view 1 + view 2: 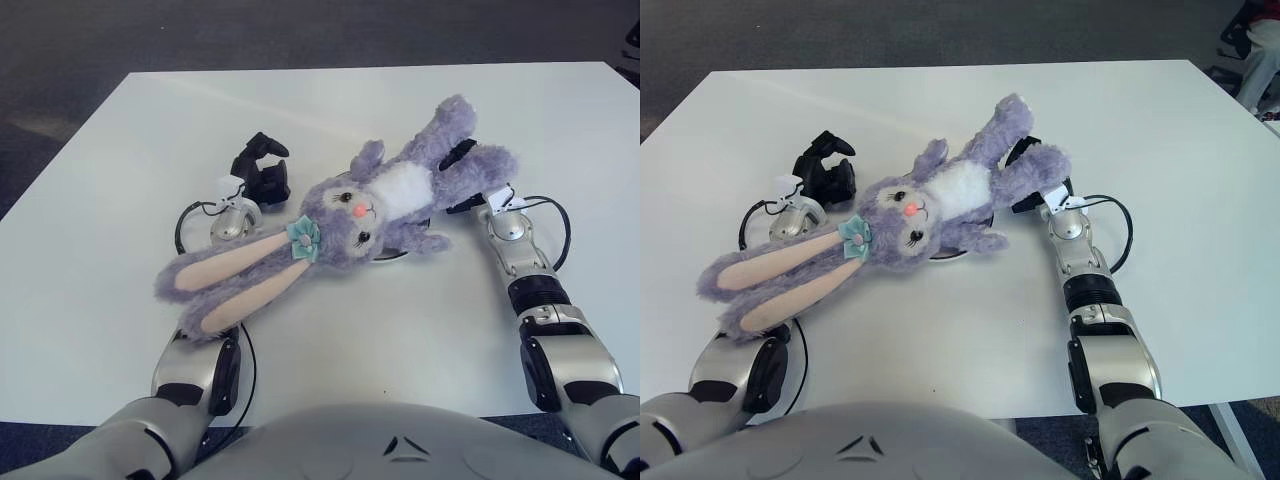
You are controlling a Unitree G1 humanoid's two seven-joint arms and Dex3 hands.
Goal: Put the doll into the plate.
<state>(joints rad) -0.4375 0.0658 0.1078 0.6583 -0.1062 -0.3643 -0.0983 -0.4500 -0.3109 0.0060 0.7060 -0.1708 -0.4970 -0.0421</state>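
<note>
A purple plush rabbit doll [385, 195] with long pink-lined ears [235, 280] lies slantwise at the table's middle. Its head and body cover a round plate; only bits of the plate's rim [392, 256] show under it. My right hand [462, 178] is at the doll's lower leg [485, 165], with dark fingers [458, 153] above and below it, closed on the leg. My left hand [262, 168] rests on the table just left of the doll's head, fingers loosely curled, holding nothing. The doll's ears lie over my left forearm.
The white table [330, 110] extends well beyond the doll, with its edges and dark floor behind. Black cable loops lie by my left wrist [181, 226] and right wrist [562, 228].
</note>
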